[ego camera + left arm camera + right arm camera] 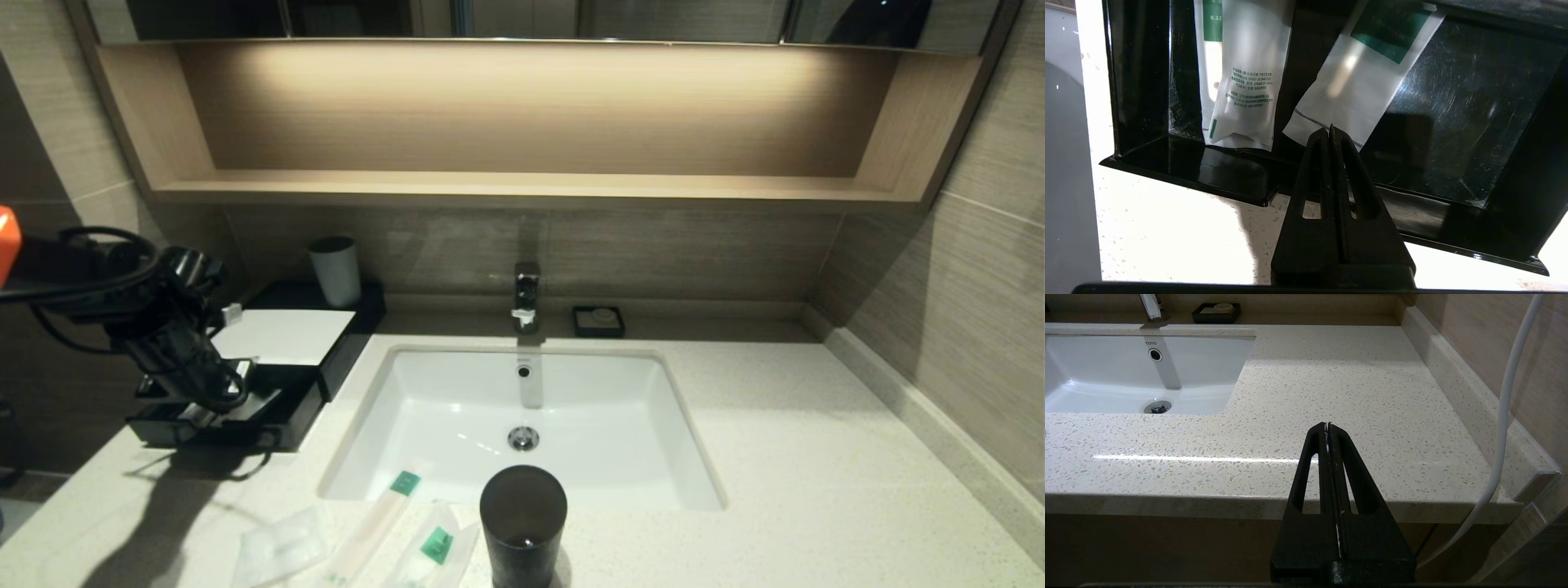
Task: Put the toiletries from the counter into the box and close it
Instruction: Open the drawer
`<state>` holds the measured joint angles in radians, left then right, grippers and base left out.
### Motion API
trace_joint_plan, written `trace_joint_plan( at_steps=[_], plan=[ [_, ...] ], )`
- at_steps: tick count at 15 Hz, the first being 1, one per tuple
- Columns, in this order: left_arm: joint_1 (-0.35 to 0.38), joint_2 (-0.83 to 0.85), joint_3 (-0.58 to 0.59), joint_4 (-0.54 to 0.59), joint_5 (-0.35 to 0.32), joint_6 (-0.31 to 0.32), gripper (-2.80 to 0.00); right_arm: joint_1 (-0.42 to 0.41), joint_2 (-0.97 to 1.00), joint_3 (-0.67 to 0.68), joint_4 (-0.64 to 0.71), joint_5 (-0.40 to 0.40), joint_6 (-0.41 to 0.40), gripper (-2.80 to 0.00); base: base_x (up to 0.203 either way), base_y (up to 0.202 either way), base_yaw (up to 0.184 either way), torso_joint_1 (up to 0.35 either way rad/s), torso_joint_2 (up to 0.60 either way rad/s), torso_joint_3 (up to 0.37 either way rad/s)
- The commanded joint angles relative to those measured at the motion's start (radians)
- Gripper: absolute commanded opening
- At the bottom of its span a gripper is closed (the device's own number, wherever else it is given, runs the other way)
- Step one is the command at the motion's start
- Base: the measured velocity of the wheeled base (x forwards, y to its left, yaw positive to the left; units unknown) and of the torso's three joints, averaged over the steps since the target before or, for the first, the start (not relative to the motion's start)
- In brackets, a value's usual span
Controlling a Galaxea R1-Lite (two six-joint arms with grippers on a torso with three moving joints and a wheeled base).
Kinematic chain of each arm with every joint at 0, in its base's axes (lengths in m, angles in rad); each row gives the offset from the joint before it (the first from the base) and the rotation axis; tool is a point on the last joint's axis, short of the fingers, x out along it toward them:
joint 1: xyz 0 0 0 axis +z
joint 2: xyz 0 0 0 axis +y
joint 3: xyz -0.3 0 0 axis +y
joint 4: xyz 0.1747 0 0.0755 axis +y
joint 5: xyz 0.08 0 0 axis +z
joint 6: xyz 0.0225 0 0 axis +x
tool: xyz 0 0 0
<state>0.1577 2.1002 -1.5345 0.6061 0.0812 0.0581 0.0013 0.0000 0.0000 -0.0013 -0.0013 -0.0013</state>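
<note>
The box (282, 359), black with a white top panel, is seen at the left of the head view, on the tabletop (816, 457) beside the white basin (522, 425); its front tray (1453, 122) is pulled out. In the left wrist view two packets are seen lying in that tray: one with printed text (1245, 81) and one with a green label (1363, 77), set at an angle to each other. Three more packets are left on the tabletop at the bottom of the head view, in front of the basin: a squarish one (282, 549), a long thin one (375, 523) whose green end overlaps the basin's rim, and a third with a green label (433, 545) just beside a dark cup (522, 523).

The left pincer (1329, 130) is held closed and empty over the tray's front edge, its tip just short of the green-labelled packet. The right pincer (1327, 425) is closed on nothing, well above the tabletop's height near its front edge in the right wrist view, well apart from the packets.

A pale cup (335, 269) is seen on the back of the box, and a faucet (526, 296) and a small black dish (598, 320) behind the basin.
</note>
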Motion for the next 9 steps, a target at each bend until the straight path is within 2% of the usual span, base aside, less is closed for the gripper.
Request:
trace_joint_plan(
  at_steps=[1, 9],
  plan=[
    [0.000, 0.009, 0.002, 0.004, 0.002, 0.000, -2.80, 0.000, 0.000, 0.002, 0.000, 0.000, 0.000, -2.80, 0.000, 0.000, 0.000, 0.000, 0.00, 0.000],
    [0.000, 0.009, 0.018, 0.018, 0.002, 0.000, -2.80, 0.000, 0.000, 0.002, 0.000, 0.000, 0.000, -2.80, 0.000, 0.000, 0.000, 0.000, 0.00, 0.000]
  ],
)
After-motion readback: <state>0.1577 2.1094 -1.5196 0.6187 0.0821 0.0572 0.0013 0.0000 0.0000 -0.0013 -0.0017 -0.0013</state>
